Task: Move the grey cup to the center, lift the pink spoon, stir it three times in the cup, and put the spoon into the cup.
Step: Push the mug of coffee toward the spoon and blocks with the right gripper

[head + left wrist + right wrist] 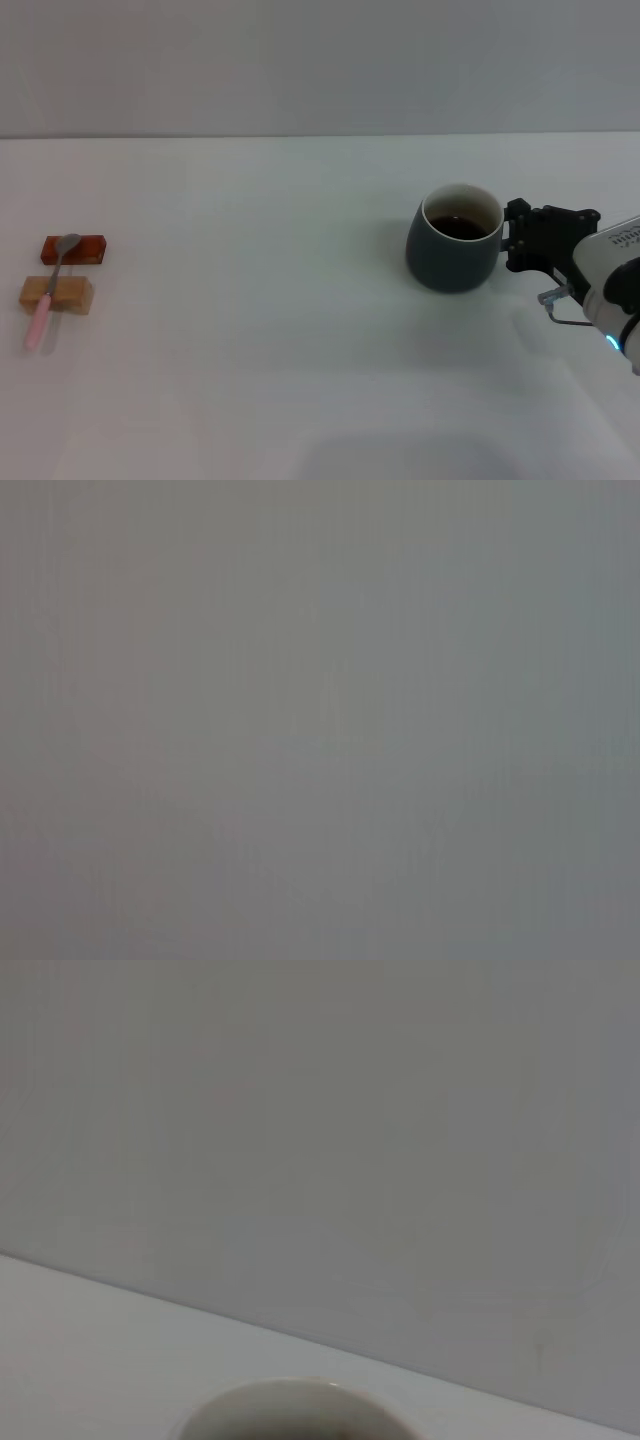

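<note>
Right gripper [512, 240] near the right edge of the bench [300, 380], against the grey cup [455, 250]; fingers shut, grip cannot be told. Pink spoon [48, 295] lies across red block [88, 248] and tan block [72, 295] at left edge. Wide bare surface between.

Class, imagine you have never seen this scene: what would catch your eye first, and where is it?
First comes the grey cup with dark liquid, standing right of the table's centre, with the right tool close against its right side. Far off at the left edge, the pink spoon lies across a red block and a tan block.
</note>
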You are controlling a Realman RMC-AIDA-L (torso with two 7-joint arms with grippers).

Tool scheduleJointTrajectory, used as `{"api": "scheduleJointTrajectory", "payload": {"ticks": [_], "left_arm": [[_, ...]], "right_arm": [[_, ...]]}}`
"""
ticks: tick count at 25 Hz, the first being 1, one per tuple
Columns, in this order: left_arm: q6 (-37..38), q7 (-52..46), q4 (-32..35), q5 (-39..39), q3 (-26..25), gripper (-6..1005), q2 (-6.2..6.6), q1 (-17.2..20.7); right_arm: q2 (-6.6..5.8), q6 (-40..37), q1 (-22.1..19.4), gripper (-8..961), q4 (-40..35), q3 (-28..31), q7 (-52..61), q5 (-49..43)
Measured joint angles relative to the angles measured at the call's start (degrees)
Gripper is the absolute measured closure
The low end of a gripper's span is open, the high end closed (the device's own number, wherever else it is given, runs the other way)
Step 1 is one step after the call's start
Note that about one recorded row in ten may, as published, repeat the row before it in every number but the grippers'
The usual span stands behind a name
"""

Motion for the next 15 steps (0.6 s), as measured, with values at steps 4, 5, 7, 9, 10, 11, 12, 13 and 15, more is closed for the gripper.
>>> {"api": "scheduleJointTrajectory", "payload": {"ticks": [4, 5, 7, 9, 10, 11, 12, 13, 15], "left_arm": [[0.0, 0.0, -0.1, 0.0, 0.0, 193, -0.05, 0.0], [0.0, 0.0, -0.1, 0.0, 0.0, 193, -0.05, 0.0], [0.0, 0.0, -0.1, 0.0, 0.0, 194, -0.06, 0.1], [0.1, 0.0, -0.1, 0.0, 0.0, 195, -0.06, 0.1], [0.1, -0.1, -0.1, 0.0, 0.0, 195, -0.06, 0.1], [0.1, -0.1, -0.1, 0.0, 0.0, 196, -0.06, 0.1], [0.1, -0.1, -0.2, 0.0, 0.0, 196, -0.06, 0.1], [0.1, -0.1, -0.3, 0.0, 0.0, 196, -0.06, 0.2], [0.1, -0.1, -0.3, 0.0, 0.0, 197, -0.06, 0.2]], "right_arm": [[0.03, 0.6, 0.3, 955, 0.6, -0.8, 0.0, 0.1], [0.03, 0.7, 0.3, 955, 0.8, -1.0, 0.0, 0.1], [0.02, 1.0, 0.4, 955, 1.0, -1.4, 0.0, 0.1], [0.01, 1.3, 0.6, 955, 1.0, -1.6, 0.0, 0.1], [0.01, 1.4, 0.6, 955, 1.1, -1.7, 0.0, 0.1], [0.01, 1.4, 0.6, 955, 1.1, -1.7, 0.0, 0.1], [0.03, 1.6, 0.7, 956, 1.3, -2.2, 0.0, 0.1], [0.03, 1.6, 0.7, 956, 1.3, -2.2, 0.0, 0.1], [0.07, 1.7, 0.8, 956, 1.4, -2.9, 0.2, 0.2]]}}
